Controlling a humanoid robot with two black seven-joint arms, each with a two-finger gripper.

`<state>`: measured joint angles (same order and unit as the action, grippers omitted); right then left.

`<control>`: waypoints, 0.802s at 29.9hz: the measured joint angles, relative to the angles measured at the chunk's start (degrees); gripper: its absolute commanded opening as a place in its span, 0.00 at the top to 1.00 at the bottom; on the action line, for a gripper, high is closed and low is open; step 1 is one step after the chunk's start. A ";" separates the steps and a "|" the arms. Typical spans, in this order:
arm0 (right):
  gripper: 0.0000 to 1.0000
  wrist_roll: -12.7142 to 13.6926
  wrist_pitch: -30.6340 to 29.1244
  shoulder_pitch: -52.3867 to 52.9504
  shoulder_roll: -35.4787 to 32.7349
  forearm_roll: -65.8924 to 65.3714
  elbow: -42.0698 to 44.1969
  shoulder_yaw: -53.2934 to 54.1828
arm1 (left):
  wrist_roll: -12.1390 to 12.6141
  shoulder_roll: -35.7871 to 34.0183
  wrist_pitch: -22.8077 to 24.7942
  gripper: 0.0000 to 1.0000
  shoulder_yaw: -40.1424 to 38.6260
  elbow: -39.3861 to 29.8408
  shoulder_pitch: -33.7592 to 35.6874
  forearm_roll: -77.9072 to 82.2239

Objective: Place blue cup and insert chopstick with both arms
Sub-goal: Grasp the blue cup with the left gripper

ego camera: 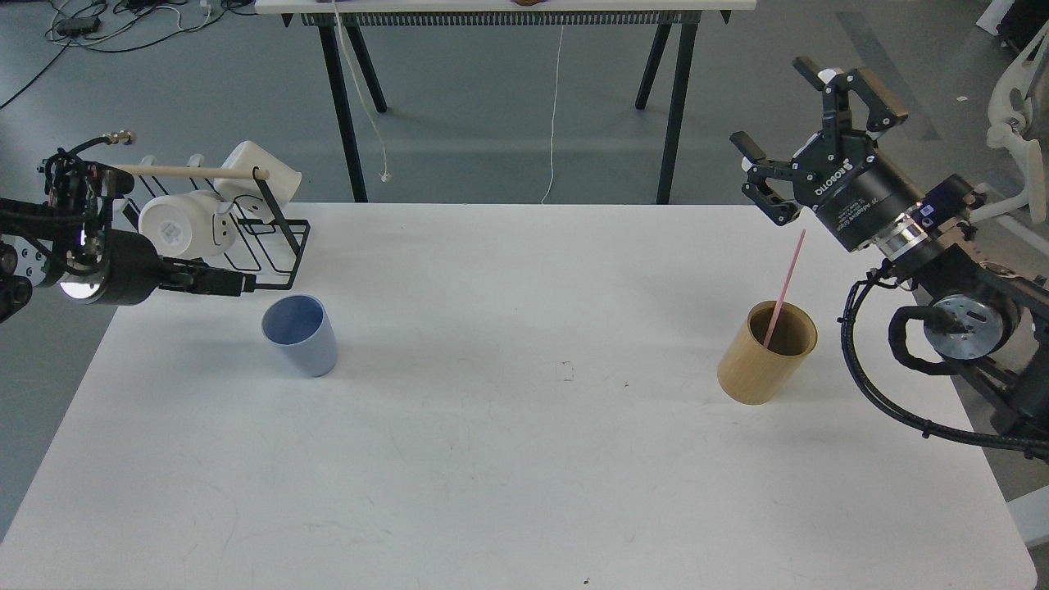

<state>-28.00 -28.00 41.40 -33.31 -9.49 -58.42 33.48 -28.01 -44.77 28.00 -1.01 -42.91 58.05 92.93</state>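
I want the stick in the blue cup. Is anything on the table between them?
No. The pink stick stands in the tan holder, and only bare white table lies between it and the blue cup.

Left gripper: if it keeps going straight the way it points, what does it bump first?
The left gripper points right, at the black wire rack's base rail. It would probably meet that first, passing behind the blue cup, though depth is unclear.

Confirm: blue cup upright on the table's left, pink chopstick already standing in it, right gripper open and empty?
Not quite. The head view shows the chopstick standing in the tan bamboo cylinder on the right. The blue cup is upright but empty; the right gripper is open and empty.
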 measured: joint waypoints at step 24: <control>0.04 0.00 0.00 -1.10 -0.35 0.00 0.42 0.01 | 0.01 5.29 0.00 0.23 -0.32 3.85 -3.39 -0.45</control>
<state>-28.00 -28.00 40.30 -33.66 -9.49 -58.01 33.49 -28.00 -39.48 28.00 -1.33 -39.06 54.66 92.49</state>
